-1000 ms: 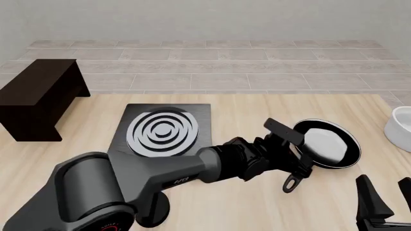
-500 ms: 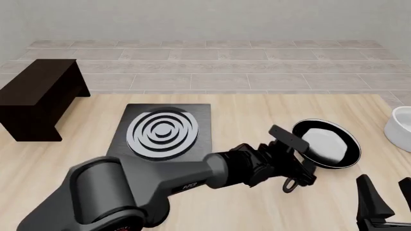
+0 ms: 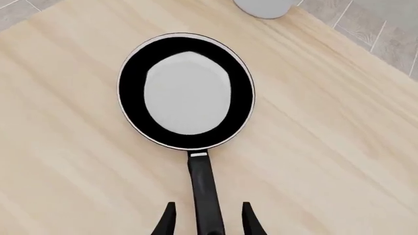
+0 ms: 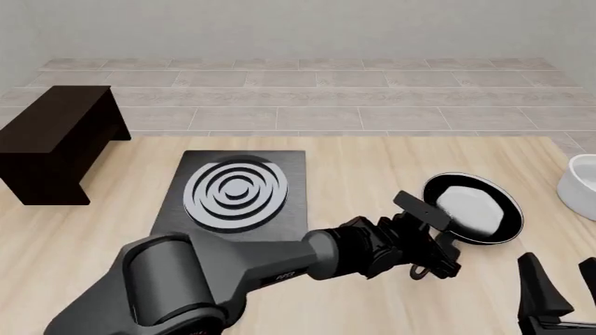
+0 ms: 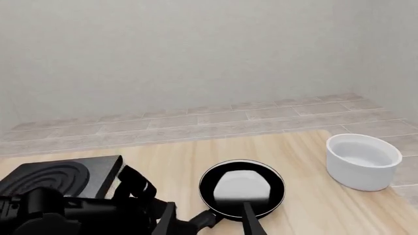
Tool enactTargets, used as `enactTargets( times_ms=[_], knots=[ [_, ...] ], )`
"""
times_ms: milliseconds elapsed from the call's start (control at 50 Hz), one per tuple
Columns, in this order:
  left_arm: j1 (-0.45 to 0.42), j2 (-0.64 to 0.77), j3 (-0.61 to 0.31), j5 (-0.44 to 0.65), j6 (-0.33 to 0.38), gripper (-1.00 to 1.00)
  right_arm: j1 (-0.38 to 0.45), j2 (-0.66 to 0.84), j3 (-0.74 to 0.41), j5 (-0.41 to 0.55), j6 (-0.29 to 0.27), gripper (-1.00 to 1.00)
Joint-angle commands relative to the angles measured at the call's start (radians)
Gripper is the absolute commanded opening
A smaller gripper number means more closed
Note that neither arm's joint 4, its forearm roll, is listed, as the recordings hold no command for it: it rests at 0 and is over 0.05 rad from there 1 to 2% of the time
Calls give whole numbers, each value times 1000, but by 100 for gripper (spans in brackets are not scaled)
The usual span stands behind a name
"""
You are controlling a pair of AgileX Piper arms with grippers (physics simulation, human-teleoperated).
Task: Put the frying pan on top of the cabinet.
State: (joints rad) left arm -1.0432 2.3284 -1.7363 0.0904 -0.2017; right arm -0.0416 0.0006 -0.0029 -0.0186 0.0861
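- Frying pan (image 4: 473,208): flat on the table (image 4: 373,293) at about 4 o'clock, handle toward the near edge; not lifted.
- Cabinet (image 4: 58,132): at 10 o'clock, well apart from the pan, top bare.
- Left gripper (image 3: 206,221): fingers (image 3: 166,224) spread wide, either side of the handle, not yet closed on it.
- Right gripper (image 5: 207,220): fingers parted, holding nothing, idle at 5 o'clock.
- Progress: early; grasp, lift, carry and placing all remain.
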Motion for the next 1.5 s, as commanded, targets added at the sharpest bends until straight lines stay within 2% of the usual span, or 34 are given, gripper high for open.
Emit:
enactTargets(
  times_ms=[20,1440,1460,1500],
  knots=[
    [-5,28,-12,-2,-4,100,-2,0,1,-1,3,100],
    [-6,70,12,-35,-12,100,-8,0,0,-1,7,100],
    [-5,68,15,-37,-6,-100,-9,0,0,-1,8,100],
    [-4,61,23,-40,-2,-100,-8,0,0,-1,7,100]
  ],
)
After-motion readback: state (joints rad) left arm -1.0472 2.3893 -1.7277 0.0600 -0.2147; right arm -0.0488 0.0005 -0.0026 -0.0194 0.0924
